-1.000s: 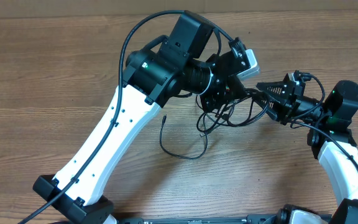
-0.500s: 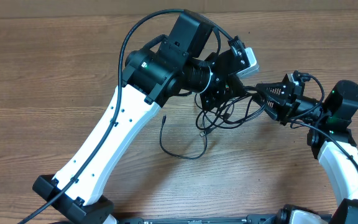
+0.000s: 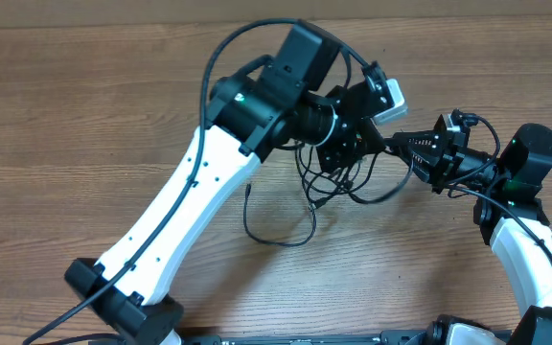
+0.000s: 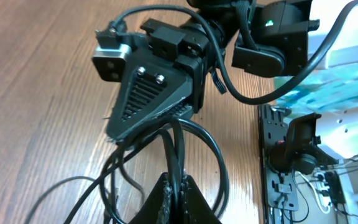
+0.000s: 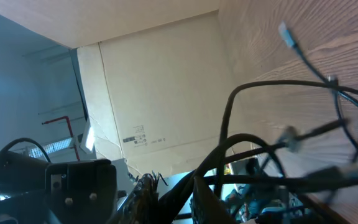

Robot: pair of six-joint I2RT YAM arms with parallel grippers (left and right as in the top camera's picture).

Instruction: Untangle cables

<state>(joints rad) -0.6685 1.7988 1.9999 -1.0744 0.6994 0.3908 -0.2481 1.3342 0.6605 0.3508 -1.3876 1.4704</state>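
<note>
We look down on a wooden table [image 3: 84, 115], with open wood to the left and toward the far edge. The left arm [image 3: 180, 206] slants up from the near-left corner, its wrist bent rightward. The right arm [image 3: 525, 240] reaches in from the near right. The cables [image 3: 329, 187] bunch between the two arms' tips, and one loose strand curls toward the near edge. Only the left wrist view shows the left gripper [image 4: 176, 186] pressed together on strands. The right wrist view shows the right gripper [image 5: 179, 190] part open around a strand, with cardboard [image 5: 160, 81] behind.
</note>
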